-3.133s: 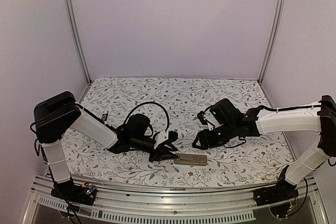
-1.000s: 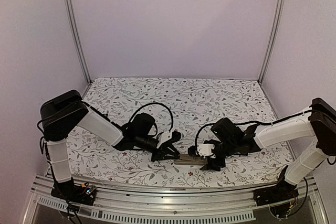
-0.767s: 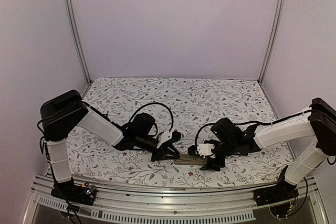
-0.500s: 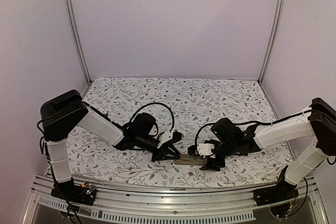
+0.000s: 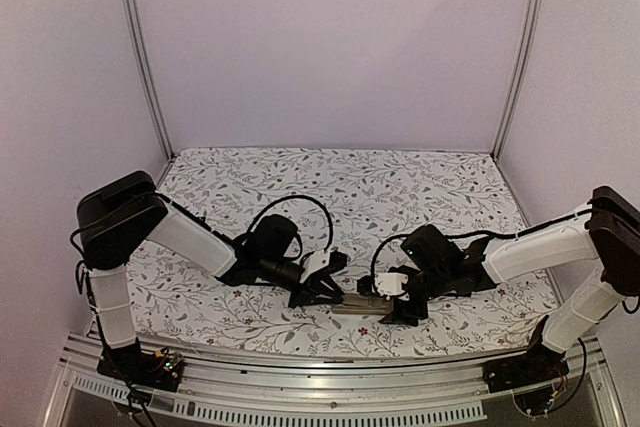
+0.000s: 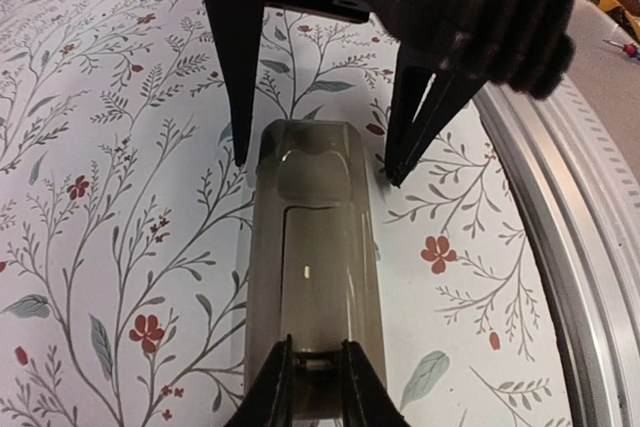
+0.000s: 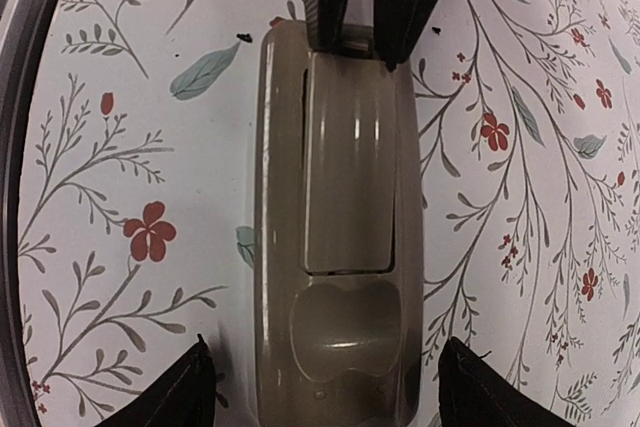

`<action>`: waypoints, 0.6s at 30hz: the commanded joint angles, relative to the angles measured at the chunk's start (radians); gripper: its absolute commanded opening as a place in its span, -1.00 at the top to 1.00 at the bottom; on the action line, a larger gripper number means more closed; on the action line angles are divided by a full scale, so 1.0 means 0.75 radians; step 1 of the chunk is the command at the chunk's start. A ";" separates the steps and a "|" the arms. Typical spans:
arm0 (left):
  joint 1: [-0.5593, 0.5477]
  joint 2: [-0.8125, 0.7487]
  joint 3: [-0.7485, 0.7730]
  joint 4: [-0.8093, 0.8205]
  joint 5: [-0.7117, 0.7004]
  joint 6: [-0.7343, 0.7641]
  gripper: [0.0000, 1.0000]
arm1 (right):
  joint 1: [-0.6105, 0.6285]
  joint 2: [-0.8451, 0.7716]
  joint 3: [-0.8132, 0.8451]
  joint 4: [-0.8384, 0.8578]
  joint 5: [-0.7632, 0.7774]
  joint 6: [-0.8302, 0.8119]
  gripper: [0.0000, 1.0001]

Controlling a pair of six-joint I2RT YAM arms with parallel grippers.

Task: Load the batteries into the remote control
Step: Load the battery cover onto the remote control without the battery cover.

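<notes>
The remote control (image 7: pixel 335 197) lay back-up on the flowered counter (image 5: pixel 330 177), at about 6 o'clock of the top view and close to the near rail. Its battery cover (image 7: pixel 345 162) looked closed. No batteries could be seen in any view, so the loading itself had not begun. The left tool (image 6: pixel 315 362) sat at the remote's 9 o'clock end, its fingers drawn almost together with a thin gap, tips on the cover's edge; whether they nipped anything could not be told. The right tool (image 7: pixel 330 387) straddled the 3 o'clock end with its jaws apart, each finger just beside a long edge and not clamped. The likely trouble was the brace: if the left tool pushed on the cover before the right jaws closed, the smooth remote would probably skate toward 3 o'clock or swivel on the cloth. The narrow tips might also slip off the glossy cover.
</notes>
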 commanded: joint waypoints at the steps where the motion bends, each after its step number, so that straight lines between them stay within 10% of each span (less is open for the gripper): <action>1: -0.031 -0.007 0.021 -0.085 0.013 0.033 0.66 | 0.006 0.033 -0.006 -0.039 0.043 0.010 -0.51; 18: -0.055 -0.014 0.031 -0.118 -0.012 0.063 0.55 | 0.006 0.045 0.007 -0.039 0.039 0.031 -0.51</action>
